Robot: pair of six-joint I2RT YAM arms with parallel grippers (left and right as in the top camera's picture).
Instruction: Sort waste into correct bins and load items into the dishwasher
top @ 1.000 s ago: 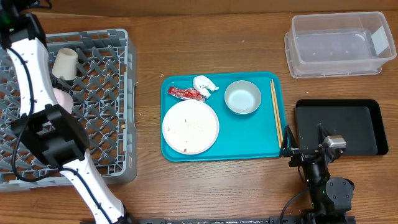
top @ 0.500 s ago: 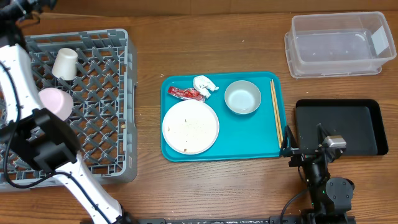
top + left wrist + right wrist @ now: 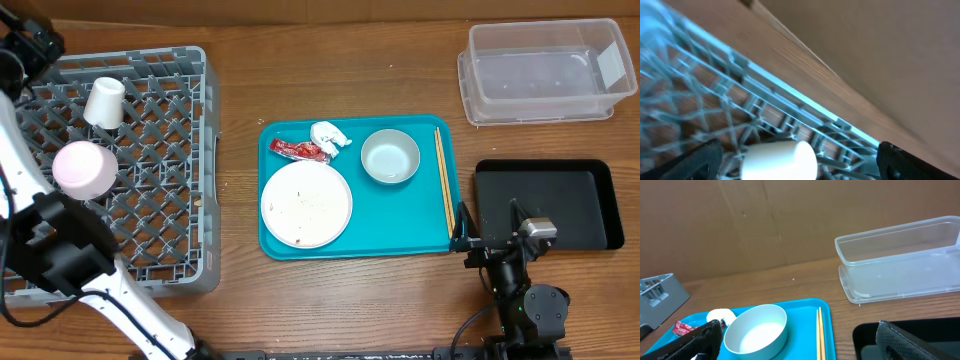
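Note:
The grey dish rack [image 3: 160,150] holds a white cup [image 3: 104,101] and a pinkish bowl [image 3: 84,169]. My left gripper [image 3: 38,45] hangs open over the rack's back left corner. In its wrist view the cup [image 3: 780,160] lies loose below the spread fingers. On the teal tray [image 3: 400,215] are a red wrapper [image 3: 298,150], a tissue [image 3: 328,136], a crumb-strewn plate [image 3: 306,204], a grey-blue bowl [image 3: 390,157] and chopsticks [image 3: 442,180]. My right gripper [image 3: 490,225] is open and empty by the tray's near right corner, facing the bowl [image 3: 756,330] and chopsticks [image 3: 820,335].
The clear tub [image 3: 545,70] stands at the back right, also seen as the tub [image 3: 900,260] in the right wrist view. The black tray [image 3: 560,205] lies in front of it, right of the teal tray. A cardboard wall closes the back.
My left arm has swung left and back over the rack, uncovering the pinkish bowl that lies in it. The right arm has not moved.

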